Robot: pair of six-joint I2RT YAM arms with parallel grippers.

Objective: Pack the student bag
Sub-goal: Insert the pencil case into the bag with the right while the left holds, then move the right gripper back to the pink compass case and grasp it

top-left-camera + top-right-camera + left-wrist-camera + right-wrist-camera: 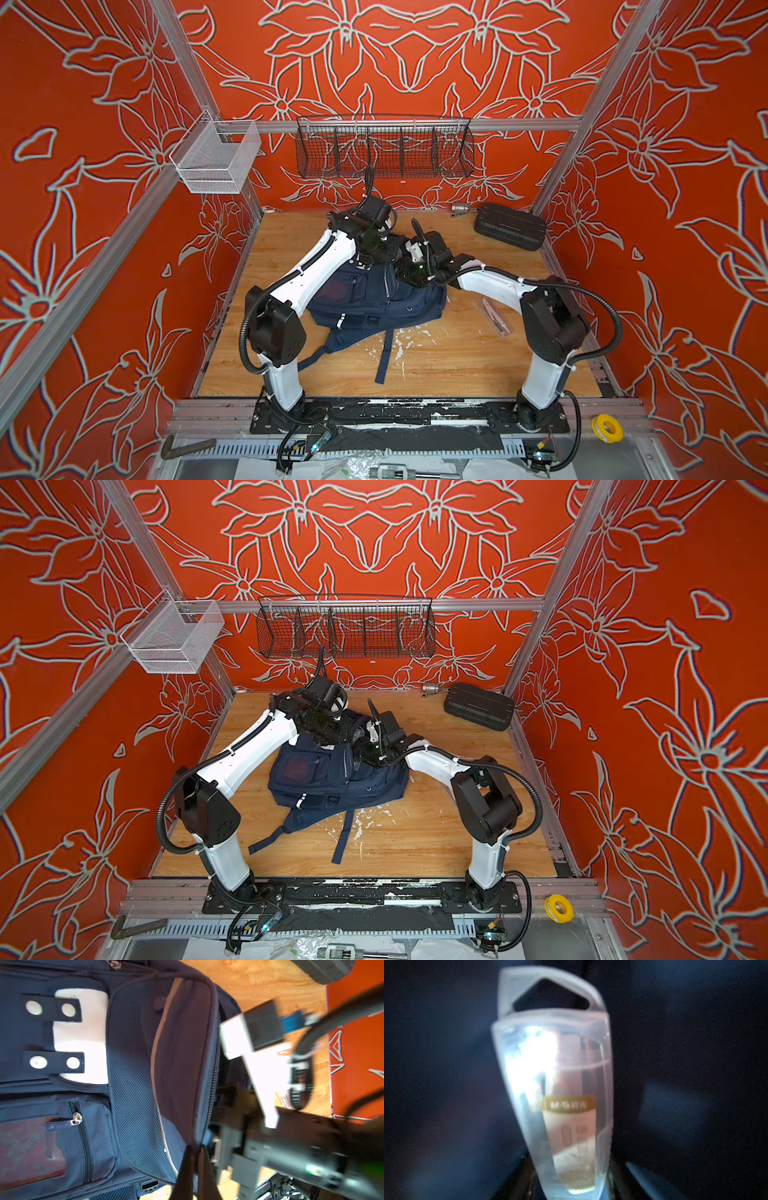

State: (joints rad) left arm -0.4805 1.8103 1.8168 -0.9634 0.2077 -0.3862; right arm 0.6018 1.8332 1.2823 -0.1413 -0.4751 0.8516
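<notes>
Navy student bag (365,299), flap edge pinched in left end effector (195,1149)

student bag (365,303) | navy fabric, white patches | lying front-up on table (457,365) | straps trailing toward near edge

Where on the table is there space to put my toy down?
Bare wood: the back left corner beside the left arm, and the front, between the straps of the student bag and the right arm. Crowded: the middle, and the back right by the black case.
</notes>
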